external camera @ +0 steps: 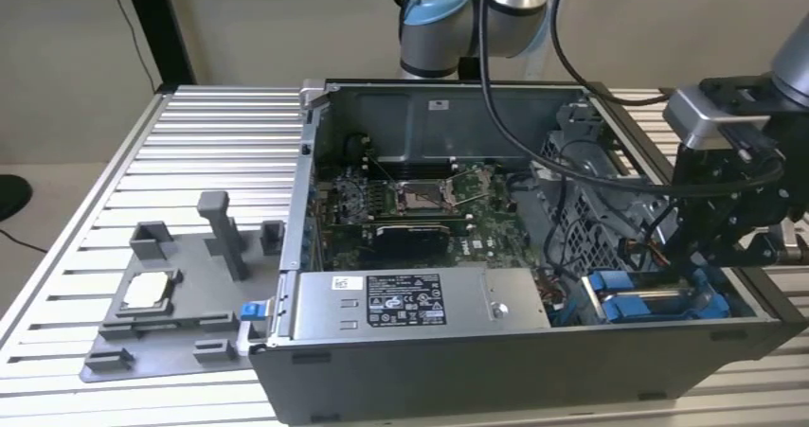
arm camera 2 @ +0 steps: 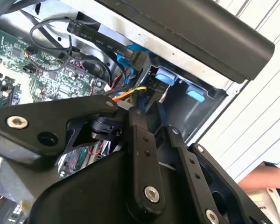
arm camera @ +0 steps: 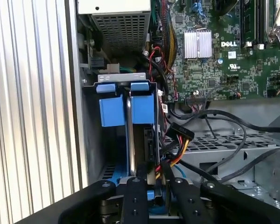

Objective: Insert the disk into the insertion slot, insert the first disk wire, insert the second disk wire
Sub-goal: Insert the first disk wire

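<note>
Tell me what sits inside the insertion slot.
In the first wrist view the insertion slot holds the disk, its blue carrier tabs showing. The end nearest the gripper is covered by it and by a bundle of wires.

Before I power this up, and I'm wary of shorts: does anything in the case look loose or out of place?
A black plug on yellow and black wires lies free beside the disk slot, apparently joined to nothing. The gripper is close to those wires. Nothing else stands out.
</note>
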Available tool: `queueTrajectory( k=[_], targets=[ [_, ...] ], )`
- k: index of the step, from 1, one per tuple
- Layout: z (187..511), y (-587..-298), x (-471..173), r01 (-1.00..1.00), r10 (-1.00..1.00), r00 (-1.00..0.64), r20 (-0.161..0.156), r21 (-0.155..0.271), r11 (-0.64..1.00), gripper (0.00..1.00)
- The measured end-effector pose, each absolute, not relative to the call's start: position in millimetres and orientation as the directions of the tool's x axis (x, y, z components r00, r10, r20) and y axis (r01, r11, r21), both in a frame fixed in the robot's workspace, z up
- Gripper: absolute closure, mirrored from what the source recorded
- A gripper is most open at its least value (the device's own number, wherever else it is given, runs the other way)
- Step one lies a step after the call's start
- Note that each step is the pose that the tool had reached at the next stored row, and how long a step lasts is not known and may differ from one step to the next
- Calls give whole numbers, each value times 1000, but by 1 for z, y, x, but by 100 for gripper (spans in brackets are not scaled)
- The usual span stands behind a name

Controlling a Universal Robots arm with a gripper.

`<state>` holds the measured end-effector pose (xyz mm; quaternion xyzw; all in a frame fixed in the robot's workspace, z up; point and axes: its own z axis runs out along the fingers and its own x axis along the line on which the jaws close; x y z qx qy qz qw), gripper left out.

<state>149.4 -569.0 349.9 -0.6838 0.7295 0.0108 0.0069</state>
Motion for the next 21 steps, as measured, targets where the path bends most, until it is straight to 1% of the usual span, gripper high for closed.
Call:
queueTrajectory(
  k=[5,9,21],
  targets=[
    [351,-568,153,-998,-997,-65,-43,8,64,0],
    [360,-568,155,-998,-997,-65,-43,13,65,0],
    [360,-567,168,-998,-997,-65,-44,14,65,0]
  ],
)
